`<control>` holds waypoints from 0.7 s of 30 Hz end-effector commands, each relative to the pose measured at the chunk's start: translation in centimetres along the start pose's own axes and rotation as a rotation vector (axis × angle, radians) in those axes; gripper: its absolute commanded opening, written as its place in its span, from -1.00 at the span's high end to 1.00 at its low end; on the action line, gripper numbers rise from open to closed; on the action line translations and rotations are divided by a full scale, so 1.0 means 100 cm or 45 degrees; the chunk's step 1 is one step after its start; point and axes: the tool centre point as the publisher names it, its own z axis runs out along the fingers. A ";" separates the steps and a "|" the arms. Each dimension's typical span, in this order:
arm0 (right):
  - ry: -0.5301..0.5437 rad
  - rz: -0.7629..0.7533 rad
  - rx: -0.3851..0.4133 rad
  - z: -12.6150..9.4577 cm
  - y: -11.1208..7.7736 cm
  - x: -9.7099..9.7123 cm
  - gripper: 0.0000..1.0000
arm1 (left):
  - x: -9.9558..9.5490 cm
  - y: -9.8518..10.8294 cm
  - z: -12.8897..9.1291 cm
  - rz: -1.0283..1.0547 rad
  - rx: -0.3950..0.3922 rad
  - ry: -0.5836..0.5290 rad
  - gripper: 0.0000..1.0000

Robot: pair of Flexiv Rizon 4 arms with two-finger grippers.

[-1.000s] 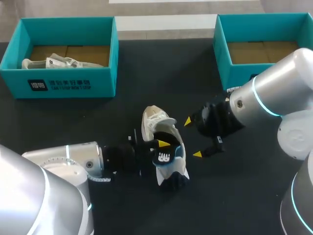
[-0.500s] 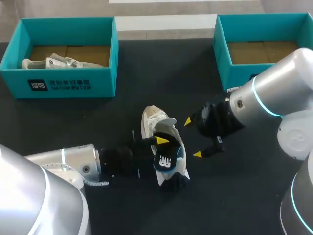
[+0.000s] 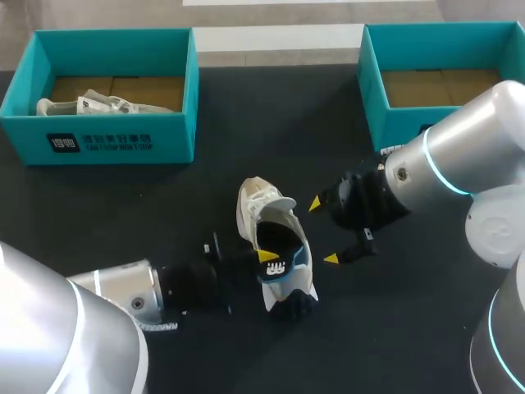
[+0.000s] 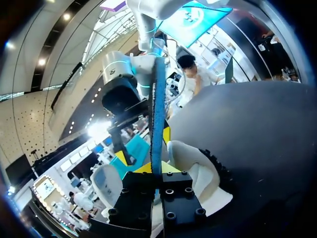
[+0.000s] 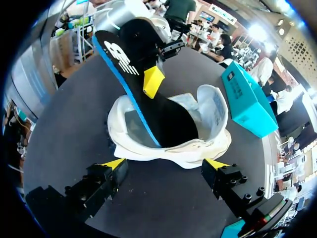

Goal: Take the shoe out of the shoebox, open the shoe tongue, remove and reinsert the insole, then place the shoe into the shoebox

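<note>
A white shoe (image 3: pixel 264 212) lies in the middle of the black table, its opening up. A black insole with a blue edge (image 3: pixel 280 271) sticks out of the shoe, its heel end raised toward the near side. My left gripper (image 3: pixel 264 256) is shut on that raised end; in the left wrist view the insole (image 4: pixel 157 114) stands edge-on between the yellow tips of the left gripper (image 4: pixel 156 168). My right gripper (image 3: pixel 323 231) hangs open just right of the shoe. In the right wrist view the shoe (image 5: pixel 168 144) lies ahead of the open right gripper (image 5: pixel 164 166), with the insole (image 5: pixel 148 99) rising from it.
A teal shoebox (image 3: pixel 123 139) at the back left holds another white shoe (image 3: pixel 98 105). A second teal shoebox (image 3: pixel 373 82) stands at the back right, showing only its cardboard floor. My right arm partly covers its near corner.
My left arm has drawn back toward the near left, and its gripper rose a little and stayed shut on the insole. The shoe and the right arm have stayed put.
</note>
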 end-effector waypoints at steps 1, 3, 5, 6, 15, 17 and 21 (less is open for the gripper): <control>-0.003 -0.001 0.000 0.000 0.000 0.001 -1.00 | 0.002 0.006 0.012 0.006 -0.021 0.008 1.00; -0.003 -0.001 0.000 0.000 0.000 0.001 -1.00 | 0.000 0.012 0.013 0.007 -0.030 0.003 1.00; -0.003 -0.001 0.000 0.000 0.000 0.001 -1.00 | -0.002 0.015 0.013 0.010 -0.032 0.000 1.00; -0.003 -0.001 0.000 0.000 0.000 0.001 -1.00 | -0.004 0.018 0.014 0.014 -0.036 0.003 1.00; -0.003 -0.001 0.000 0.000 0.000 0.001 -1.00 | -0.016 0.041 0.020 0.042 -0.078 -0.014 1.00; -0.003 -0.001 0.000 0.000 0.000 0.001 -1.00 | -0.016 0.043 0.020 0.038 -0.086 -0.015 1.00; -0.003 -0.001 0.000 0.000 0.000 0.001 -1.00 | -0.015 0.037 0.016 0.035 -0.083 -0.022 0.13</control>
